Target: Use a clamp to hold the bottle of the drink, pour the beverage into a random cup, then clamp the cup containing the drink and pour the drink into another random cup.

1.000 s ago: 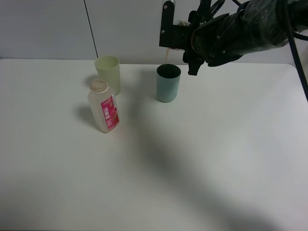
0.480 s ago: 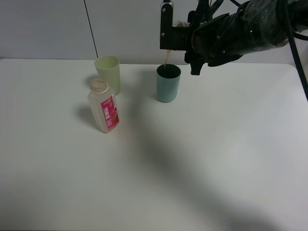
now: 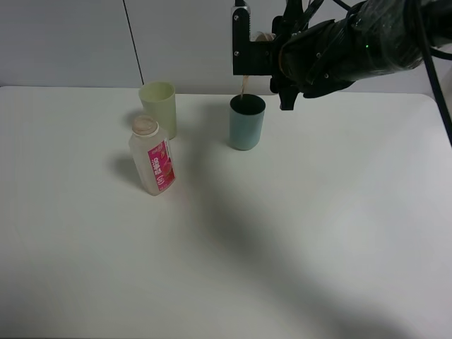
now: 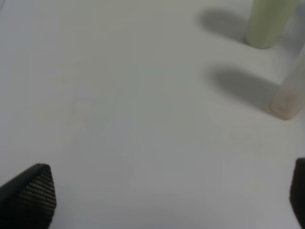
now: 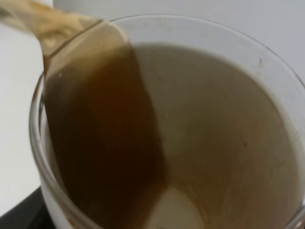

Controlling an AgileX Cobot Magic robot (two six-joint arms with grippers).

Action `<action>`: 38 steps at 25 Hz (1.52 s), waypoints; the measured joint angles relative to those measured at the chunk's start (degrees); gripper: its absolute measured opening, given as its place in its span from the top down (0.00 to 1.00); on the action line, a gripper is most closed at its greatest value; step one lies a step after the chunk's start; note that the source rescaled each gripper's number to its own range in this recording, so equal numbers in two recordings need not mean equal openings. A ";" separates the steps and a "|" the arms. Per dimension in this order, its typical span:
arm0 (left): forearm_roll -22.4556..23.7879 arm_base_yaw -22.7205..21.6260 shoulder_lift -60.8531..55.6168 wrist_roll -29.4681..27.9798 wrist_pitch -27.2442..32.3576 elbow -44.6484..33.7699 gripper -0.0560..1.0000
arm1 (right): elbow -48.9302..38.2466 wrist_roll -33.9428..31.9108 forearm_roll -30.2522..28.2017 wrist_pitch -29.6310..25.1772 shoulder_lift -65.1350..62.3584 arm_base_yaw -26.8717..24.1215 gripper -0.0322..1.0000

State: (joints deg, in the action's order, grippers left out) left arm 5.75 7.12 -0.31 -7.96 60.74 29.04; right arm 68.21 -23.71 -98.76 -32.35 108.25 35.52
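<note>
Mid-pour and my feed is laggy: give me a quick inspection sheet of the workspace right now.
Surface: white table, no spill visible.
Job's things: cup tipped over teal tumbler; brown drink streaming from its lip into the tumbler. Bottle upright, uncapped, looks empty.
Clutter: pale yellow-green cup upright behind the bottle.
Grippers: right gripper shut on the cup; left gripper open, holds nothing, high over bare table.
Cables: black cable hangs by the right arm.
Surroundings: plain grey wall panels.
</note>
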 joint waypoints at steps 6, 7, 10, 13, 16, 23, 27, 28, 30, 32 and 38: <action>0.00 0.00 0.00 0.00 0.00 0.00 0.00 | 0.00 0.73 0.00 0.00 0.00 0.00 0.97; 0.00 0.00 0.00 0.00 0.00 0.00 0.00 | 0.00 1.08 0.00 0.00 0.00 0.00 0.97; 0.00 0.00 0.00 0.00 0.00 0.00 0.00 | 0.00 2.92 0.00 -0.14 0.00 0.00 0.97; 0.00 0.00 0.00 0.00 0.00 0.00 0.00 | 0.00 4.24 0.00 -0.19 0.00 0.00 0.97; 0.00 0.00 0.00 0.00 0.00 0.00 0.00 | 0.00 4.81 0.00 -0.19 0.00 0.00 0.97; 0.00 0.00 0.00 0.00 0.00 0.00 0.00 | 0.00 7.28 0.00 -0.19 0.00 0.00 0.97; 0.00 0.00 0.00 0.00 0.00 0.00 0.00 | 0.00 8.90 0.00 -0.19 0.00 0.00 0.97; 0.00 0.00 0.00 0.00 0.00 0.00 0.00 | 0.00 9.33 0.00 -0.19 0.00 0.00 0.97; 0.00 0.00 0.00 0.00 0.00 0.00 0.00 | 0.00 10.88 0.00 -0.19 0.00 0.00 0.97; 0.00 0.00 0.00 0.00 0.00 0.00 0.00 | 0.00 12.40 -0.05 -0.19 0.00 0.00 0.97; 0.00 0.00 0.00 0.00 0.00 0.00 0.00 | 0.00 15.08 -0.11 -0.21 0.00 0.00 0.97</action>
State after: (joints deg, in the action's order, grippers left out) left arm 5.75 7.12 -0.31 -7.96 60.74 29.04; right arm 68.21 -8.63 -98.87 -32.57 108.25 35.52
